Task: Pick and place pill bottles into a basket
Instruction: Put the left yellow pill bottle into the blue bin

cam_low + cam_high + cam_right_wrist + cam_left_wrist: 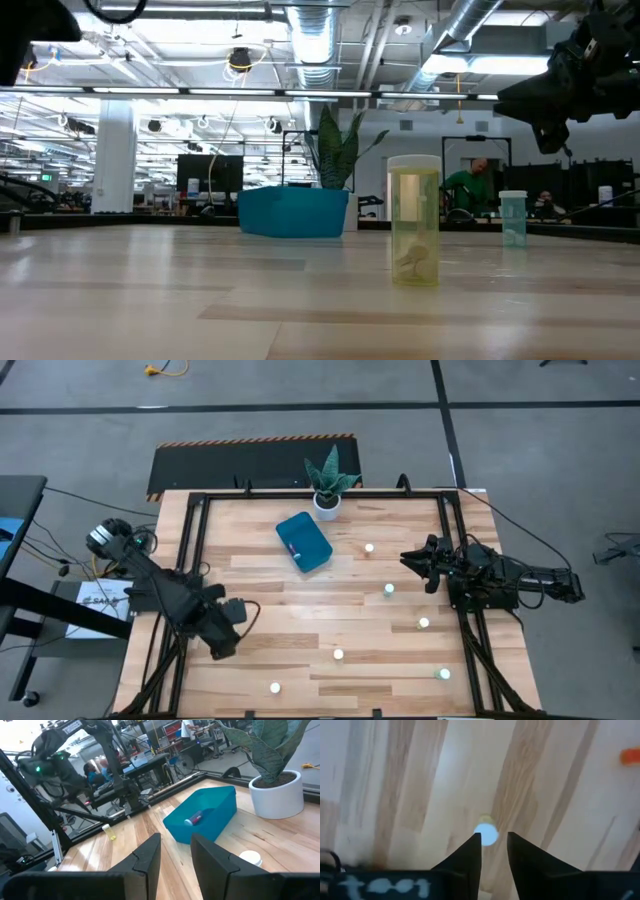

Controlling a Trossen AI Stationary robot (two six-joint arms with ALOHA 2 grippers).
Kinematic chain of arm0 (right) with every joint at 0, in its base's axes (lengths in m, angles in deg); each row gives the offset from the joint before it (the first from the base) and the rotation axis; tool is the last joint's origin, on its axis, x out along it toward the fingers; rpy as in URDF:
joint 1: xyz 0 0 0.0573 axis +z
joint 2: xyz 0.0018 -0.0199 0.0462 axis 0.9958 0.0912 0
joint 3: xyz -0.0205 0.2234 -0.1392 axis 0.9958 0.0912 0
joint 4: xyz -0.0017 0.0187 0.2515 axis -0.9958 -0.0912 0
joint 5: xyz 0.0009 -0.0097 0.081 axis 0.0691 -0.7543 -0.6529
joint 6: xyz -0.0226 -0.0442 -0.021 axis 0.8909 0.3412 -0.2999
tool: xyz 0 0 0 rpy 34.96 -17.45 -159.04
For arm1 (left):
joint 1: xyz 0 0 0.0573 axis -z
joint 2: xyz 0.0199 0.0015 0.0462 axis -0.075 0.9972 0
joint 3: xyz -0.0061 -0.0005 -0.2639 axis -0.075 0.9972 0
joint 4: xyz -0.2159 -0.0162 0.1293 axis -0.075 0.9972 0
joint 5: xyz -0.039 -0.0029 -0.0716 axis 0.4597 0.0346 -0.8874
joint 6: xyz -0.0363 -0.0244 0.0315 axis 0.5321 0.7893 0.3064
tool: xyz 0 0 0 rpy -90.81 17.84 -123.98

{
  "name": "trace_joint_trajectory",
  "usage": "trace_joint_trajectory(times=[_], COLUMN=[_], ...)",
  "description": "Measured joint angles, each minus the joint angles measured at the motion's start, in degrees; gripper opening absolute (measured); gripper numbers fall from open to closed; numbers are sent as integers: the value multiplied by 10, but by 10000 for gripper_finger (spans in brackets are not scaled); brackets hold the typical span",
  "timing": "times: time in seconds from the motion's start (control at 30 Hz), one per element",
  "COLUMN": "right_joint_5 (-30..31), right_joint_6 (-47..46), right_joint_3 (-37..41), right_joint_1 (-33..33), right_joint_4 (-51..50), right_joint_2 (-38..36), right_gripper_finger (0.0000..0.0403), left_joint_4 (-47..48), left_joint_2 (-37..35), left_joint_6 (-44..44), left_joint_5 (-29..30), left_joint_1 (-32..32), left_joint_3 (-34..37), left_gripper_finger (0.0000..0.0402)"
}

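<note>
The teal-blue basket [303, 541] lies at the table's back centre, and one pill bottle [193, 818] lies inside it. Several pill bottles stand loose on the wood, among them one [369, 547] to the right of the basket, one [389, 590] at mid right and one [275, 687] by the front edge. My left gripper [222, 647] hangs raised over the front left, slightly open and empty, with a bottle [486, 833] on the table beyond its tips. At the right side my right gripper [412, 561] is held above the table, facing the basket [220, 805], slightly open with nothing in it.
A white pot with a green plant [328, 488] stands behind the basket at the back edge. Black frame rails [195, 550] run along the table's left, right and back sides. In the low view a bottle [414, 232] stands close, and people sit in the room beyond.
</note>
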Motion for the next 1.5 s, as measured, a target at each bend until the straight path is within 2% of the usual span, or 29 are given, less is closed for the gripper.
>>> trace_joint_trajectory(times=[0.13, 0.37, 0.57, 0.67, 0.83, 1.07, 1.27, 1.37, 1.5], right_joint_5=[0, 0, 0, 0, 0, 0, 0, 0, 0], right_joint_6=[0, 0, 0, 0, 0, 0, 0, 0, 0], right_joint_3=[0, 0, 0, 0, 0, 0, 0, 0, 0], right_joint_1=[0, 0, 0, 0, 0, 0, 0, 0, 0], right_joint_4=[0, 0, 0, 0, 0, 0, 0, 0, 0], right_joint_2=[0, 0, 0, 0, 0, 0, 0, 0, 0], right_gripper_finger=[100, 100, 100, 100, 100, 100, 100, 100, 100], left_joint_4=[8, 0, -94, -117, -115, -128, -155, -161, -162], left_joint_2=[26, 28, 28, 28, 28, 28, 28, 28, 28], left_joint_6=[66, 110, 154, 167, 172, 174, 174, 171, 169], left_joint_5=[-6, 18, -57, -53, -5, -34, -33, -33, -33], left_joint_1=[3, 3, 3, 3, 2, 2, 0, -2, -2], left_joint_3=[0, 4, 84, 101, 113, 151, 165, 166, 166], left_gripper_finger=[118, 200, 240, 249, 251, 252, 247, 219, 154])
